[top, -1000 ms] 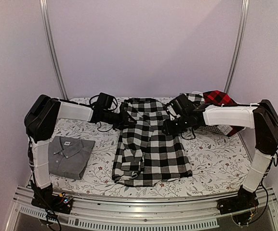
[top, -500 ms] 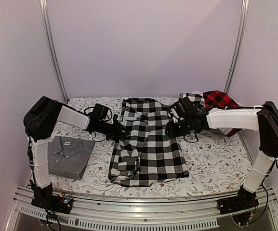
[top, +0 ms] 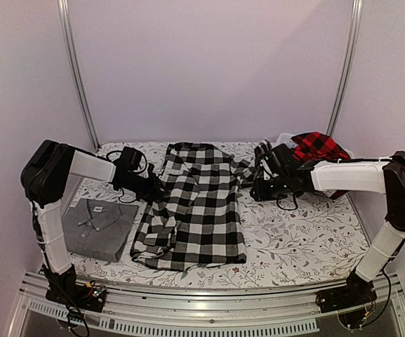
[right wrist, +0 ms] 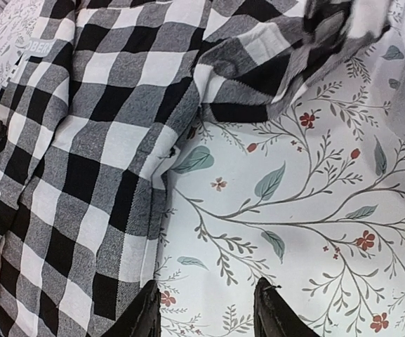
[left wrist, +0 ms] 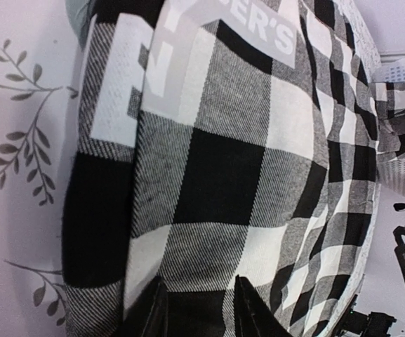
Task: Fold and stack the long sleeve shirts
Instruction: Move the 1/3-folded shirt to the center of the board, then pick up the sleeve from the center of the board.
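The black-and-white check shirt (top: 191, 207) lies spread lengthwise on the floral table cover, partly folded, its sleeve bunched at the left. My left gripper (top: 158, 191) is at its left edge; in the left wrist view (left wrist: 196, 309) the fingers are part open on the check cloth (left wrist: 223, 161) below its white lettering (left wrist: 258, 28). My right gripper (top: 258, 186) is open and empty (right wrist: 203, 312) over bare table just right of the shirt's edge (right wrist: 97, 140). The grey collared shirt (top: 100, 225) lies folded at the front left. The red-and-black check shirt (top: 318, 145) sits at the back right.
A white plastic basket (top: 284, 137) holds the red shirt at the back right, behind my right arm. The floral table cover (top: 307, 232) shows right of the check shirt. Two metal poles rise at the back corners.
The check shirt has slid left and towards the front with my left gripper. My right gripper has moved to the right, still open.
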Available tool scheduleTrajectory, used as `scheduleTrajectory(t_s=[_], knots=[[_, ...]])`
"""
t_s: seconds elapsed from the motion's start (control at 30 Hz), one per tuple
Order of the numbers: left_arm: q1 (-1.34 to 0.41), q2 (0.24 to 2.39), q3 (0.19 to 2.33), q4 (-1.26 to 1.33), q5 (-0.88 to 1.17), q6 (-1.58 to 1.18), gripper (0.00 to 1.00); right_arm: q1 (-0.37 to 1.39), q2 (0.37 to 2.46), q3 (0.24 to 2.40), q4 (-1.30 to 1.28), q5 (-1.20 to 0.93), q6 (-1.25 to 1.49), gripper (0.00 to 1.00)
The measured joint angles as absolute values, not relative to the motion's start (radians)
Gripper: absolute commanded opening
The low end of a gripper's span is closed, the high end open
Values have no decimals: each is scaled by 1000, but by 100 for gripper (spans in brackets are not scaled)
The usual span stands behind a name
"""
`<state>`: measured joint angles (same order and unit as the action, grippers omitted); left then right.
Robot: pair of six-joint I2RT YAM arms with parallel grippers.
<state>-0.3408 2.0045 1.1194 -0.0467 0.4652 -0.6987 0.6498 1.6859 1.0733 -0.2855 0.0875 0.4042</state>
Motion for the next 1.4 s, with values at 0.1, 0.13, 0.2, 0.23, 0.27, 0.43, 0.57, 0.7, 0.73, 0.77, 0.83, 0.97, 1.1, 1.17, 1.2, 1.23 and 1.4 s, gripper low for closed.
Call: scheduleTrajectory(t_s=[0.1, 0.13, 0.2, 0.23, 0.27, 0.43, 0.57, 0.7, 0.73, 0.77, 0.83, 0.97, 1.1, 1.17, 1.2, 1.23, 1.4], knots=[[-353, 2005, 1171, -127, 439, -657, 34, 614, 1658, 1069, -282, 96, 408, 54], [-356, 2005, 1192, -153, 432, -643, 34, 601, 1645, 1069, -278, 99, 413, 55], [-363, 2005, 1232, -193, 420, -619, 35, 575, 1617, 1073, -272, 103, 411, 58], [-367, 2005, 1256, -212, 414, -608, 35, 539, 1602, 1078, -268, 104, 410, 60], [-373, 2005, 1284, -231, 407, -596, 36, 517, 1591, 1086, -267, 106, 412, 62], [-407, 2005, 1386, -292, 384, -548, 36, 421, 1583, 1184, -268, 112, 381, 67], [-454, 2004, 1422, -323, 380, -527, 36, 416, 1660, 1335, -273, 120, 320, 68], [-498, 2003, 1424, -346, 385, -522, 36, 433, 1772, 1432, -284, 135, 270, 69], [-509, 2003, 1424, -353, 391, -521, 36, 438, 1796, 1449, -293, 149, 259, 70], [-518, 2003, 1424, -358, 395, -519, 36, 445, 1832, 1480, -308, 170, 243, 71], [-539, 2003, 1425, -371, 403, -512, 35, 457, 1891, 1535, -337, 204, 221, 73], [-601, 2003, 1442, -408, 403, -496, 35, 472, 2012, 1657, -384, 289, 186, 73], [-680, 2003, 1451, -425, 400, -486, 36, 476, 2072, 1697, -419, 347, 168, 72], [-709, 2003, 1451, -433, 397, -486, 35, 476, 2092, 1705, -432, 364, 159, 64], [-722, 2003, 1451, -434, 396, -486, 35, 476, 2099, 1710, -440, 369, 155, 59], [-732, 2003, 1451, -434, 395, -487, 35, 476, 2105, 1712, -445, 372, 154, 53], [-748, 2003, 1451, -424, 395, -519, 35, 477, 2113, 1715, -455, 379, 154, 16]])
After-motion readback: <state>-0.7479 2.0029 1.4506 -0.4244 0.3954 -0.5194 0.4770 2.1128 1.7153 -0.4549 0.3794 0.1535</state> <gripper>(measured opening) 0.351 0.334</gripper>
